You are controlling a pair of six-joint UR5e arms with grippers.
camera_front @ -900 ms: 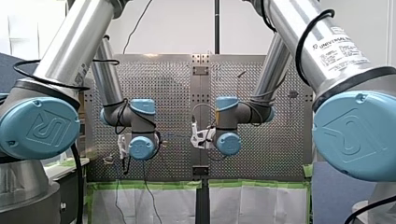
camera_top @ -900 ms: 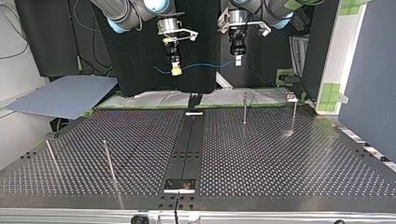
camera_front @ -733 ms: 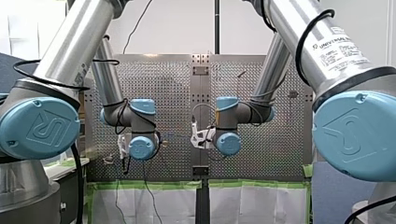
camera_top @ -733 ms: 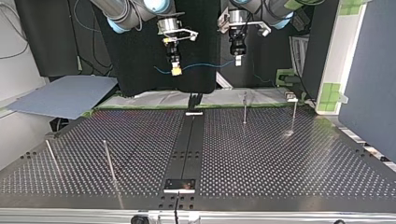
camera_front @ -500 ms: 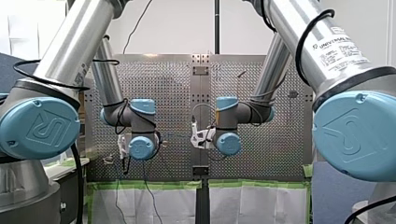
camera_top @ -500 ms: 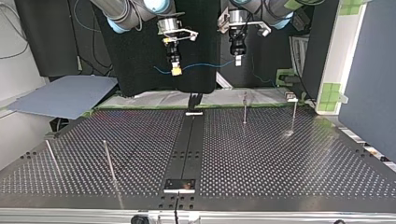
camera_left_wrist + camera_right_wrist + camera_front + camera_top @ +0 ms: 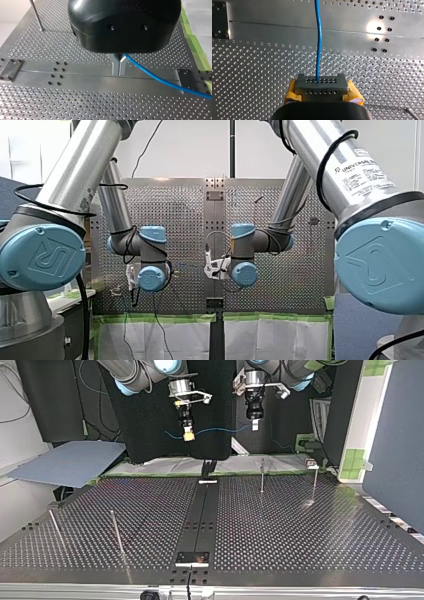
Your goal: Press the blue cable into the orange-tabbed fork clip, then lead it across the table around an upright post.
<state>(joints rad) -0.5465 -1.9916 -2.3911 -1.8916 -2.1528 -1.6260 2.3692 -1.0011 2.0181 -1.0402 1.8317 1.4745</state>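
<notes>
Both grippers hang high over the far end of the strip [image 7: 202,515], the plain band down the middle of the perforated table [image 7: 300,535], as the top view shows it. The right gripper [image 7: 188,436], w/ yellow at its tip, is just to one side of the strip's line. The left gripper [image 7: 254,425] is on the other side, a bit farther from it. The cable [image 7: 220,430] is held btw. them in the air, nearly straight, above the strip's far end and not touching the table. A short end of it sticks out past the right gripper, away from the strip.

Left wrist view: the left gripper [image 7: 119,68] has its metal fingers [image 7: 115,65] pressed together, clamped on the cable [image 7: 160,79]. The cable leaves them just under the black body and goes off sideways, along the strip [image 7: 82,80] toward a dark plate [image 7: 186,76] at its end.

Right wrist view: the right gripper [image 7: 321,86] is closed on the cable [image 7: 319,42] too. Its grey fingers [image 7: 332,85] lie flat against each other, w/ yellow pads [image 7: 291,92] at both sides. From there the cable goes straight ahead, across the strip [image 7: 274,27].

Upright posts [image 7: 261,476] stand on the table, two on each side of the strip. In the front view only the wrists are clear, left arm [image 7: 151,277] and right arm [image 7: 244,272], both close to the strip [image 7: 214,220]. The fingers cannot be made out there.
</notes>
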